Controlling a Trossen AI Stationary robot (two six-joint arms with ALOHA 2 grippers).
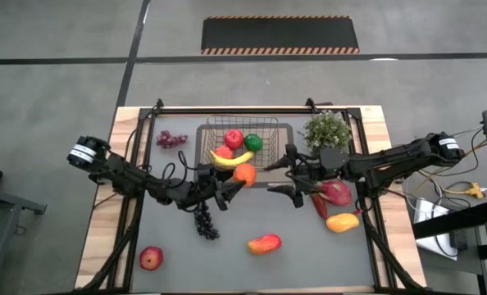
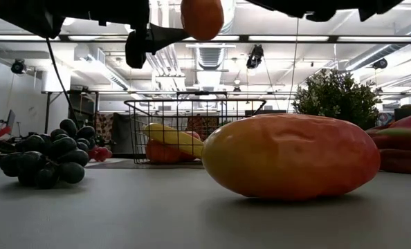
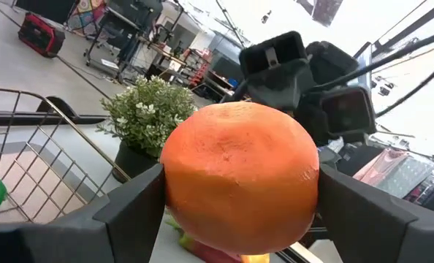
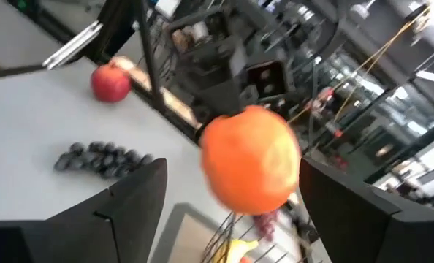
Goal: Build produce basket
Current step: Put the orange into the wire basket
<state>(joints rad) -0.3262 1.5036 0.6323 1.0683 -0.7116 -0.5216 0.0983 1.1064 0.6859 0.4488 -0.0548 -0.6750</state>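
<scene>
From the low camera, a reddish-yellow mango [image 2: 290, 157] fills the foreground on the counter [image 2: 122, 214], with dark grapes [image 2: 46, 160] off to the side. That view only catches the orange [image 2: 201, 17] hanging up top. I can't see there who has it.

The wrist cams sort it out. On my left wrist feed the orange [image 3: 239, 169] sits squeezed between both dark fingers [image 3: 133, 201], so the left pincer [image 1: 237, 182] is spread wide but pinching the orange [image 1: 244, 173]. On the right wrist feed the orange [image 4: 250, 158] floats between that arm's fingers [image 4: 129, 204] with clear gaps on both sides, so the right pincer [image 1: 286, 177] is spread and touching nothing.

The overhead view shows what neither wrist cam does: the two pincers face each other just in front of the basket [image 1: 242, 146], with the orange at the basket's front edge, right by the banana [image 1: 229, 157]. An apple [image 1: 234, 138] and green pepper [image 1: 253, 142] are inside. Farther off, a leafy plant [image 1: 327, 129] stands beside the basket.
</scene>
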